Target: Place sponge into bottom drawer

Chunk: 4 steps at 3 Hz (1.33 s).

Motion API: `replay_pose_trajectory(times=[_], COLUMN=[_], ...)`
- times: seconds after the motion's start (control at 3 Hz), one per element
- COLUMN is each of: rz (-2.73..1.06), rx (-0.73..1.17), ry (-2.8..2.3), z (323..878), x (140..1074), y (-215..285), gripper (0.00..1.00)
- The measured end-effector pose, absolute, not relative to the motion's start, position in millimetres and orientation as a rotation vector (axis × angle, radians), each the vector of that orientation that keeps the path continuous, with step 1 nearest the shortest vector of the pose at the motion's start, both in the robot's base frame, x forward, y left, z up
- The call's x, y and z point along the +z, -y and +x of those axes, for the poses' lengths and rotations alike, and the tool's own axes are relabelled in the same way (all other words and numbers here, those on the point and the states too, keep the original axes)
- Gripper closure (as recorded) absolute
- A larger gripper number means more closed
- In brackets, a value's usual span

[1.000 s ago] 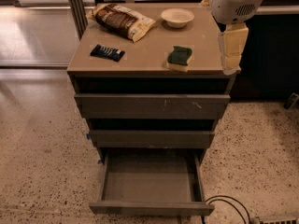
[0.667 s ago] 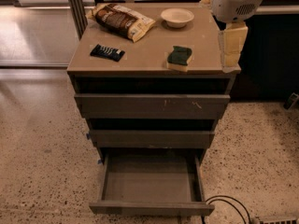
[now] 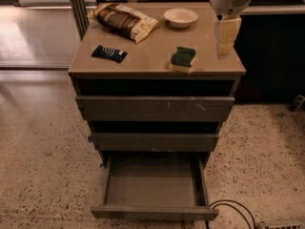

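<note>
Standing on a speckled stone floor [image 3: 38, 151], a grey-brown drawer cabinet [image 3: 147, 51] fills the middle of the view, its flat top bearing several small things. Lowest of its three drawers, the bottom drawer [image 3: 152, 185] is pulled well out toward the camera, its smooth floor bare. Above it the middle drawer front [image 3: 155, 141] and the taller scratched drawer front [image 3: 155, 109] each stand slightly out, with dark gaps over them. At the top's far right edge the gripper [image 3: 225, 51] hangs pointing down from a rounded white wrist, just above the surface; whether it is released or clenched cannot be told, and it touches nothing on the top. A crumpled snack bag [image 3: 125, 20] lies at the back left, a shallow white bowl [image 3: 180, 17] behind the middle. The sponge [image 3: 183, 58] rests green side up near the front edge, left of the gripper and apart from it. A flat black packet [image 3: 109, 53] lies front left. A dark cable [image 3: 233, 206] loops beside the drawer's right corner.
</note>
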<state>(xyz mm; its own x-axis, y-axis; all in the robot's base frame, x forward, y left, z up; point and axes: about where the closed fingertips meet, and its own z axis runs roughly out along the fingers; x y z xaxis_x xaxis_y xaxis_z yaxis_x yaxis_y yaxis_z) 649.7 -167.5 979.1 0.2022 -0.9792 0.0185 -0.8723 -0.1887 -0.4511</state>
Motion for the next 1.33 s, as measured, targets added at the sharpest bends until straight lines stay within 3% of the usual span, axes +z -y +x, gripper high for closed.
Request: replay_pose_trajectory(times=[1.33], rz=[-2.319], rx=[-0.298], ry=[-1.524], z=[698.5], x=[941.7], y=[125.8], gripper=[0.00])
